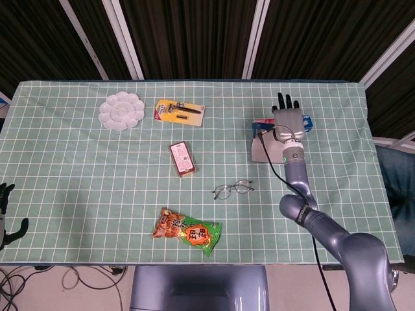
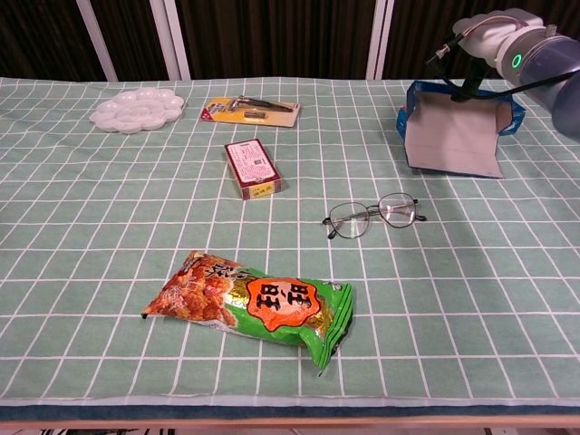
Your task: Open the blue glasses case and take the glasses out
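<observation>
The wire-framed glasses [image 1: 233, 188] lie folded on the green checked cloth near the middle [image 2: 373, 215], apart from the case. The blue glasses case [image 2: 452, 127] stands open at the right, its grey inside facing the chest camera and blue edges showing around it. In the head view the case [image 1: 262, 148] sits under my right hand [image 1: 289, 120], which holds its far edge with the fingers pointing away from me. The chest view shows the right hand and forearm above the case. My left hand [image 1: 5, 214] hangs off the table's left front corner, holding nothing.
A snack bag [image 1: 188, 232] lies near the front edge. A red box [image 1: 183, 159], a yellow tool pack [image 1: 179, 111] and a white palette [image 1: 121, 111] sit at the middle and back left. A blue tube box [image 1: 306, 122] lies just behind the case.
</observation>
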Controlling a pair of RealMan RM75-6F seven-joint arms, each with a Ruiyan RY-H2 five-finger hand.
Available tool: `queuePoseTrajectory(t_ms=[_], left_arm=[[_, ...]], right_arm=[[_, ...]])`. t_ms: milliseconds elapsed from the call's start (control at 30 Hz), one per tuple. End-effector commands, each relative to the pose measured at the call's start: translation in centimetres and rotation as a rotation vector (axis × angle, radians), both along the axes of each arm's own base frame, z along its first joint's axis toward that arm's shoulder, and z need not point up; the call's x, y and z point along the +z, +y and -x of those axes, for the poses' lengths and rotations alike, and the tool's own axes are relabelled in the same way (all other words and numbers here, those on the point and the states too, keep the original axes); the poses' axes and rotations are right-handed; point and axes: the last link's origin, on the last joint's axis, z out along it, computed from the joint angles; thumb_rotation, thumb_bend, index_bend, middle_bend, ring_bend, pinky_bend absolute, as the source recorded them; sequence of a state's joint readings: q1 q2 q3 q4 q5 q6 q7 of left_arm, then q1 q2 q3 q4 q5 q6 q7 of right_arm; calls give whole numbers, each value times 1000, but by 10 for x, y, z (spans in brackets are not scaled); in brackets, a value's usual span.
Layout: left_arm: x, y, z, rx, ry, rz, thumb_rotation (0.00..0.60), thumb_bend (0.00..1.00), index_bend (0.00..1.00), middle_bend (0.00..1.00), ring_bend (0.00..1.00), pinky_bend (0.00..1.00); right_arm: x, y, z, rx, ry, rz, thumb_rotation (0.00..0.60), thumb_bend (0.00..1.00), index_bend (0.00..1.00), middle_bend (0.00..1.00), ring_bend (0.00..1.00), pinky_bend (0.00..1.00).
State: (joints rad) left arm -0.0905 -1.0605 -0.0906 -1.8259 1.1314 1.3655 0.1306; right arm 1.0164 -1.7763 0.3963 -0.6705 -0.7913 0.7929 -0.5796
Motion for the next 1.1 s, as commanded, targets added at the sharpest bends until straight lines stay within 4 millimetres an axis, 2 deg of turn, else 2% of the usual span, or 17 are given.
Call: queuePoseTrajectory(t_ms=[33,233,400,533,667,900,1033,1067,1100], left_arm=[[0,0,0,-1,0,0,600,393,71,0,0,0],[0,-1,0,-2,2,2,600,393,74,0,0,0],[0,0,0,-6,3,-2,600,393,74,0,0,0],[0,0,-1,-10,5,-5,600,393,74,0,0,0],[0,0,-1,-15,8,-14,600,393,72,0,0,0],[1,1,-2,-27,16,-39,600,393,63,0,0,0],[1,2,-2,-36,21,-48,600,393,63,0,0,0],[2,3,-4,-48,21,-57,600,393,63,0,0,0],[2,3,-4,-56,20,-64,600,393,63,0,0,0]], right_arm=[[-4,2,0,-38,-29,-40,600,299,248,0,0,170],[-5,9,-4,-63,-5,-83,600,237,193,0,0,170],[6,16,-5,-98,-20,-91,600,209,187,0,0,170],[22,24,-4,-120,-59,-86,600,209,188,0,0,170],[48,34,-4,-129,-143,-59,600,207,187,0,0,170],[90,53,15,-127,-223,49,600,207,187,0,0,170],[111,77,29,-79,-251,106,600,207,187,0,0,170],[121,96,43,-74,-248,127,600,207,187,0,0,170],[126,112,49,-49,-262,118,600,207,187,0,0,170]])
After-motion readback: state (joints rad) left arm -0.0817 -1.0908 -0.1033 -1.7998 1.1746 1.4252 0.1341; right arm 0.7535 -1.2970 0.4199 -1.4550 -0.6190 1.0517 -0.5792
